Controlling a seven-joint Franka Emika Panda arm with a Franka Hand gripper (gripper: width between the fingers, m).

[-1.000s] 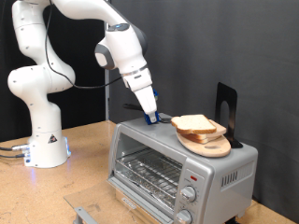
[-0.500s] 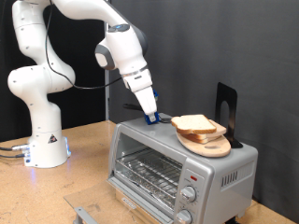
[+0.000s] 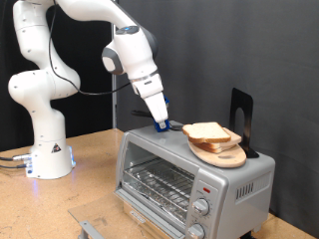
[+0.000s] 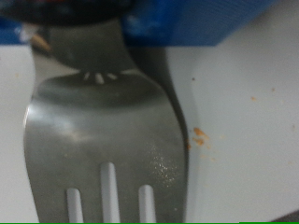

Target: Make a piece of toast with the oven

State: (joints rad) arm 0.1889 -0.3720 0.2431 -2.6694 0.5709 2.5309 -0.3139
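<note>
The silver toaster oven (image 3: 164, 181) stands on the wooden table, its wire rack showing through the open front, with a red light and two knobs (image 3: 202, 208) on the exterior view's right. Pale bread slices (image 3: 211, 131) are stacked on a round wooden board (image 3: 227, 156) on the oven's top. My gripper (image 3: 160, 125) is down on the oven's top, just left of the bread in the exterior view, with blue fingers. The wrist view shows a slotted metal spatula (image 4: 103, 140) held at its neck between the blue fingers (image 4: 187, 23), lying over the white oven top (image 4: 248, 140).
A black upright stand (image 3: 241, 112) sits on the oven's top behind the board. The robot's white base (image 3: 45, 149) stands at the exterior view's left. The grey handle of the oven's lowered glass door shows in front of the oven.
</note>
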